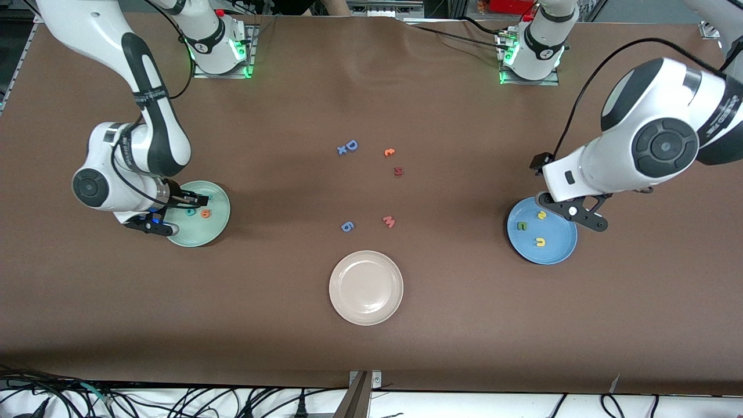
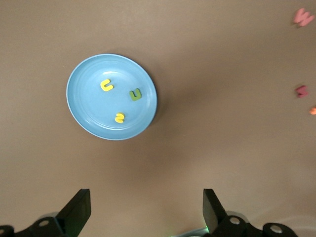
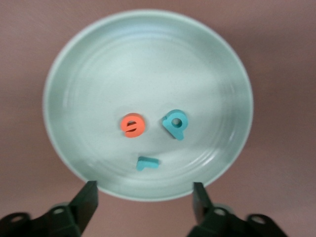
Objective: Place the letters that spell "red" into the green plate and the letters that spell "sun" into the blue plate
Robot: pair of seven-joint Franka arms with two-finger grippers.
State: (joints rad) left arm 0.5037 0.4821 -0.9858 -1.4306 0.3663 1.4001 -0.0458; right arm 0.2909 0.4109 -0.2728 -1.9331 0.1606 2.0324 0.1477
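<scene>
From the front camera, the right arm bends down so its right gripper (image 1: 174, 213) hangs over the green plate (image 1: 217, 223) at its end of the table, while the left gripper (image 1: 574, 212) hangs over the blue plate (image 1: 548, 252) at the other end. The left wrist view shows wide, empty fingers (image 2: 79, 210) and yellow "s" (image 2: 119, 117), yellow "u" (image 2: 106, 85) and green "n" (image 2: 135, 94) in the blue plate. The right wrist view shows spread, empty fingers (image 3: 88, 197) above teal "r" (image 3: 147, 163), orange "e" (image 3: 132, 125) and teal "d" (image 3: 175, 123) in the green plate.
</scene>
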